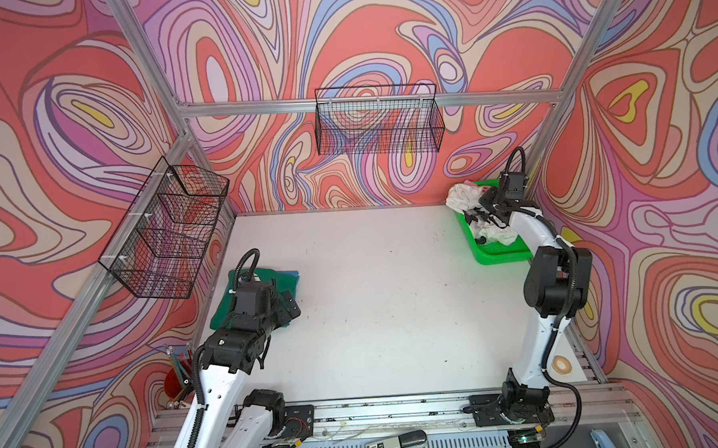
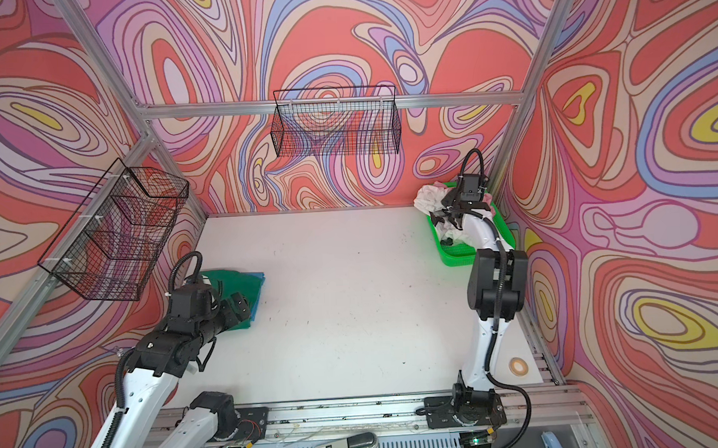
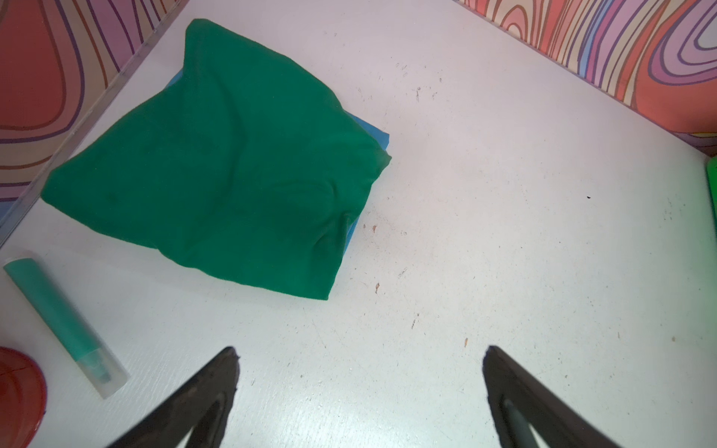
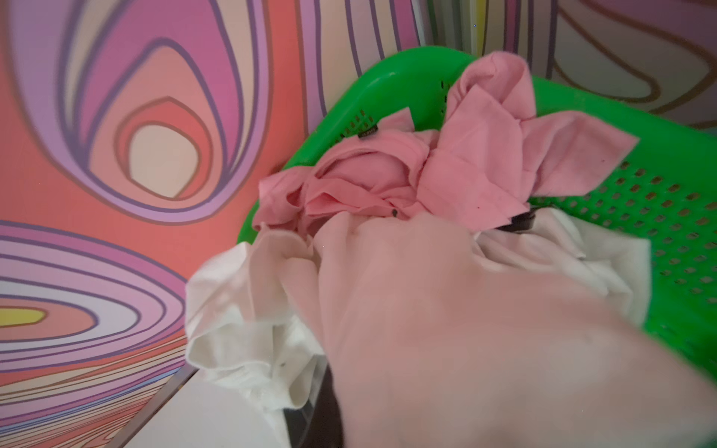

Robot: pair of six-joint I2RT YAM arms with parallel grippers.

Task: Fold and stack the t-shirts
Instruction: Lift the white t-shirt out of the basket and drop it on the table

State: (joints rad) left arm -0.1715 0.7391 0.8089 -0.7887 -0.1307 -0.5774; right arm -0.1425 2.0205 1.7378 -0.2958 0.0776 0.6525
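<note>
White tabletop (image 1: 374,316) inside swirling pink-and-red walls. Left gripper (image 3: 361,352) spread wide, empty — folded dark green cloth t-shirt (image 3: 217,163) flat ahead of its jaws. Right gripper (image 1: 478,220) closed tight inside bright green perforated plastic basket (image 1: 504,257), with crumpled pink t-shirt (image 4: 485,147), white t-shirt (image 4: 232,310) and pale off-white t-shirt (image 4: 465,310) bunched around its jaws — unclear whether any cloth pinched.

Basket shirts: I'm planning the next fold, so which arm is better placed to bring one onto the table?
Right. The right pincer is down in the green basket, shut, seemingly on the pale pink shirt. The left pincer hangs open across the table, beside the folded dark green shirt.
</note>
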